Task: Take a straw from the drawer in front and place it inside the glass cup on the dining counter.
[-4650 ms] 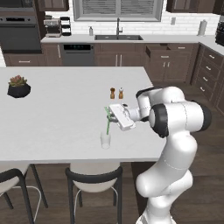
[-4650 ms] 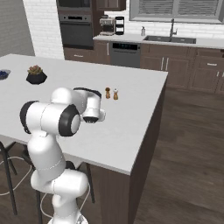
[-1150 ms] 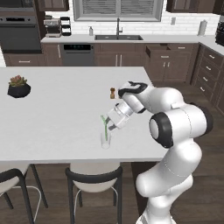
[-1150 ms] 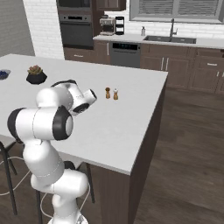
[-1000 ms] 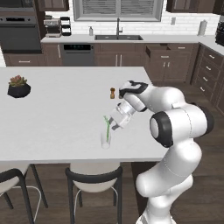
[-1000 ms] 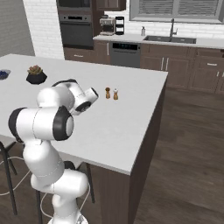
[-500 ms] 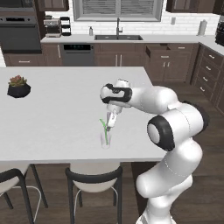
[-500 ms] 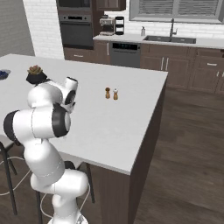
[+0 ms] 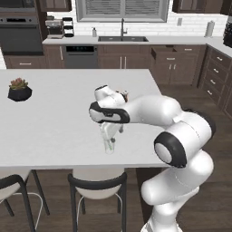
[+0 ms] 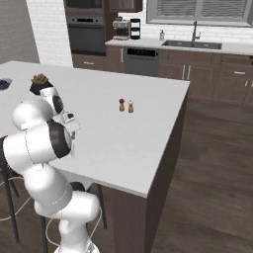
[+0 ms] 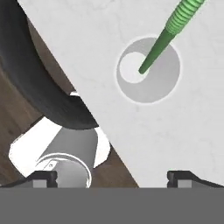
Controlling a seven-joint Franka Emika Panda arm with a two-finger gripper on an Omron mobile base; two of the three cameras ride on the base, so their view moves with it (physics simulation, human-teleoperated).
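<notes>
White dining counter (image 9: 54, 113): straw (image 11: 168, 37) in glass cup (image 11: 148, 70), gripper (image 11: 111, 177) spread empty; lift straight, avoid rim.

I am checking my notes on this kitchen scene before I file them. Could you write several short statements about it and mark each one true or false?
1. The green ribbed straw stands inside the small clear glass cup. True.
2. The fingers grip the straw. False: they are open and apart from it.
3. The cup stands on the white-topped dining counter. True.
4. The brown and white shakers lie tipped over. False: both stand upright.
</notes>
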